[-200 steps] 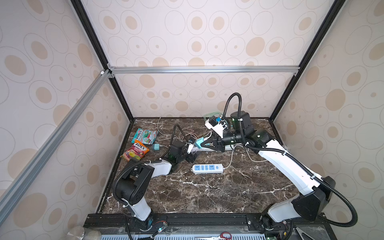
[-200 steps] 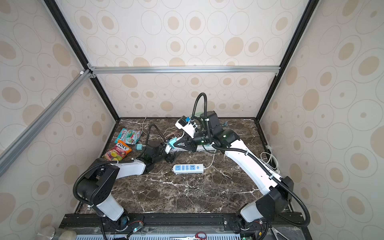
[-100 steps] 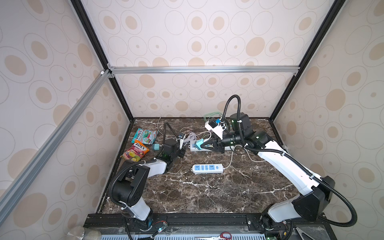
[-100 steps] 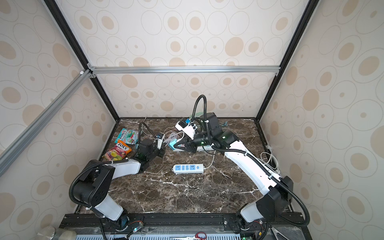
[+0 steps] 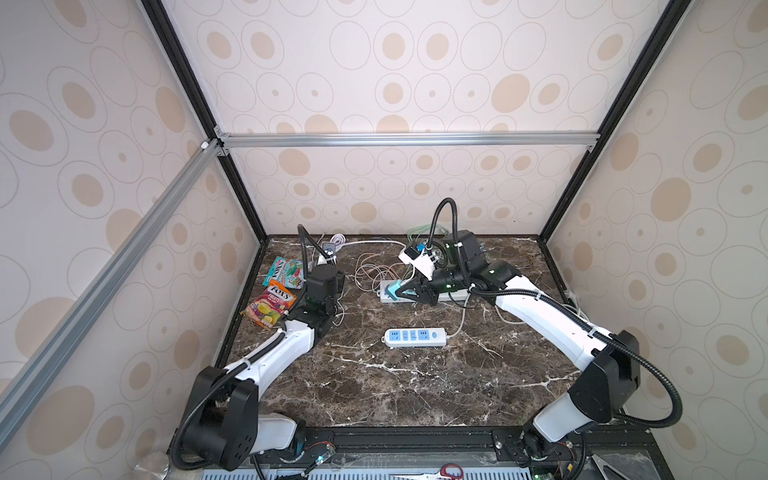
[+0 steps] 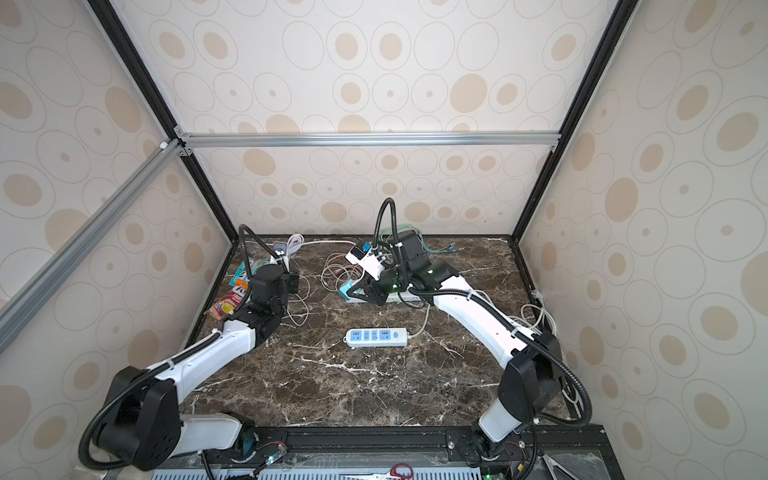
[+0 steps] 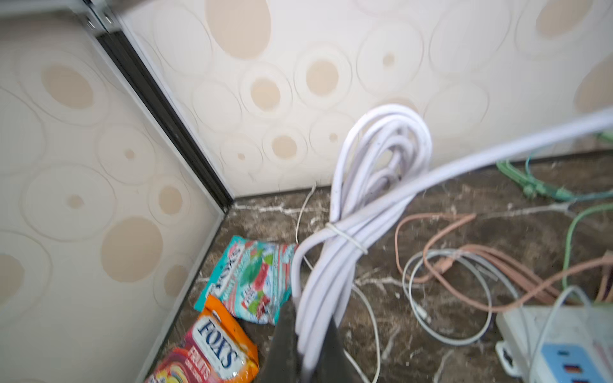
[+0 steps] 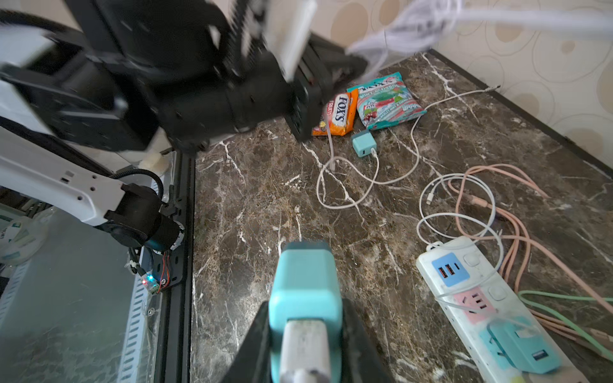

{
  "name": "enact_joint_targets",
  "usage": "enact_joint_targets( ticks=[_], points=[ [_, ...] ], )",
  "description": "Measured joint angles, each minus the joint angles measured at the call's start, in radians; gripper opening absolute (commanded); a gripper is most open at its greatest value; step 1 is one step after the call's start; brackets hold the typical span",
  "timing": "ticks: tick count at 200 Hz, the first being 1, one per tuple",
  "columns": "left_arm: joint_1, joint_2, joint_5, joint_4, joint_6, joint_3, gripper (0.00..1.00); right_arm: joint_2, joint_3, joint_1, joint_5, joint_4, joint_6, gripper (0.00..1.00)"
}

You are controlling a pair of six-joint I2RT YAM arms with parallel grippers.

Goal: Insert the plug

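Well, we are only partway: our right hand (image 5: 400,291) pinches the teal plug (image 8: 305,275) at the left end of the rear power strip (image 8: 477,298), mid-frame in both top views, and it looks clear of any socket. Our left hand (image 7: 308,348), left of centre there, is pressed together on the tied white cable bundle (image 7: 335,258). Lining up and pushing in are left to do
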Motion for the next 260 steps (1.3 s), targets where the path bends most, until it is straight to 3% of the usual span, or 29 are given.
enact_joint_targets(
  ticks=[38, 75, 113, 178, 215, 260],
  points=[
    [0.000, -0.121, -0.008, -0.130, 0.010, 0.179, 0.00, 0.027, 0.032, 0.000, 0.018, -0.016, -0.027, 0.00],
    [0.003, -0.215, 0.181, -0.241, -0.016, 0.294, 0.00, 0.028, 0.045, 0.000, 0.017, -0.016, -0.053, 0.00],
    [0.003, -0.279, 0.323, -0.256, -0.042, 0.297, 0.00, 0.030, 0.045, 0.000, 0.013, -0.052, -0.148, 0.00],
    [0.003, -0.157, 0.430, -0.294, -0.198, 0.211, 0.00, 0.211, 0.098, 0.042, 0.107, -0.257, -0.469, 0.00],
    [0.003, -0.154, 0.439, -0.294, -0.279, 0.137, 0.00, 0.314, 0.134, 0.080, 0.203, -0.351, -0.578, 0.00],
    [0.003, -0.154, 0.363, -0.336, -0.317, 0.080, 0.00, 0.385, 0.206, 0.118, 0.315, -0.415, -0.647, 0.00]
  ],
)
